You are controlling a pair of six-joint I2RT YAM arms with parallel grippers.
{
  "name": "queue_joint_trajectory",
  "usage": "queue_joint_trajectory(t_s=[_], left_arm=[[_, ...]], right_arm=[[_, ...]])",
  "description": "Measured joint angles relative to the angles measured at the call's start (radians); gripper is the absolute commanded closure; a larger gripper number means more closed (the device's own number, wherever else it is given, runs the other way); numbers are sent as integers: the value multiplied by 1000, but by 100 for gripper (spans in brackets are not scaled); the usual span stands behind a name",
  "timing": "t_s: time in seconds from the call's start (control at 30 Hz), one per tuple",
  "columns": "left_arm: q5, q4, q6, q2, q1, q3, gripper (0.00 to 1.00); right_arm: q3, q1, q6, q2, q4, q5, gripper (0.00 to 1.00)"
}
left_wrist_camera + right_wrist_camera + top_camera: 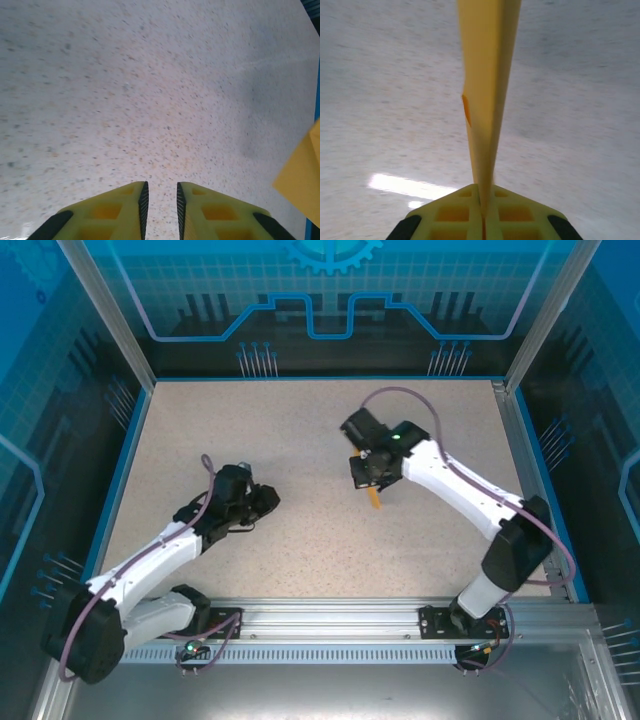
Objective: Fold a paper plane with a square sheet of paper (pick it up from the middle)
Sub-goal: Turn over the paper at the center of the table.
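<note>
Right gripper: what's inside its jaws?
The right gripper pinches the folded orange paper plane edge-on; the paper sticks out ahead of it above the speckled table. The stretch clamped inside is covered, so grip depth can't be seen.

The speckled table point(300, 430) lies open between the left gripper point(266, 500) and the right gripper point(374, 486), and along its far side. In the way are both grippers, the folded paper point(376, 501) sticking out past the right fingertips, and the blue rim point(320, 378) around the edge.
</note>
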Motion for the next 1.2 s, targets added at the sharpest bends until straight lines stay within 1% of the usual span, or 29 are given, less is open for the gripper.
queue_joint_trajectory(t_s=[0.07,0.13,0.2,0.27,0.33,0.4,0.43,0.5,0.57,0.63,0.67,0.7,0.73,0.8,0.87,0.9,0.97,1.03,1.1,1.2], left_arm=[[-18,-20,-6,-32,16,-15,71],[-37,-40,-16,-59,29,-28,70],[-58,-62,-33,-89,39,-41,70],[-76,-81,-38,-121,47,-56,69],[-88,-103,-48,-154,56,-70,68],[-97,-123,-53,-182,63,-79,67],[-98,-130,-53,-192,66,-82,67],[-100,-143,-52,-205,72,-86,64],[-100,-152,-51,-209,76,-87,63],[-97,-156,-49,-208,77,-87,62],[-89,-156,-48,-208,77,-87,60],[-80,-152,-45,-205,78,-87,60],[-65,-144,-40,-200,79,-87,60],[-7,-95,-29,-163,81,-87,60],[66,-27,-22,-89,81,-83,62],[106,3,-18,-35,81,-74,63],[183,55,-6,83,77,-39,65],[242,91,1,208,64,25,66],[289,126,4,327,44,108,69],[339,177,4,465,21,214,70]], right_arm=[[83,54,20,91,-117,117,89],[140,94,36,190,-196,179,85],[180,128,41,299,-233,189,84],[202,153,40,380,-233,162,83],[225,175,43,447,-213,95,74],[241,192,37,491,-165,-4,75],[247,196,37,502,-139,-61,71],[247,199,41,506,-73,-175,56],[232,194,33,493,0,-273,49],[154,181,29,442,108,-373,48],[87,166,34,394,164,-426,48],[19,146,39,344,218,-474,53],[-47,122,47,294,268,-517,59],[-214,43,73,169,391,-615,72],[-345,-38,100,81,497,-690,82],[-403,-74,113,52,551,-726,85],[-473,-104,135,36,626,-773,88],[-517,-103,146,42,683,-819,92],[-534,-93,154,57,727,-858,92],[-536,-80,170,89,795,-895,93]])
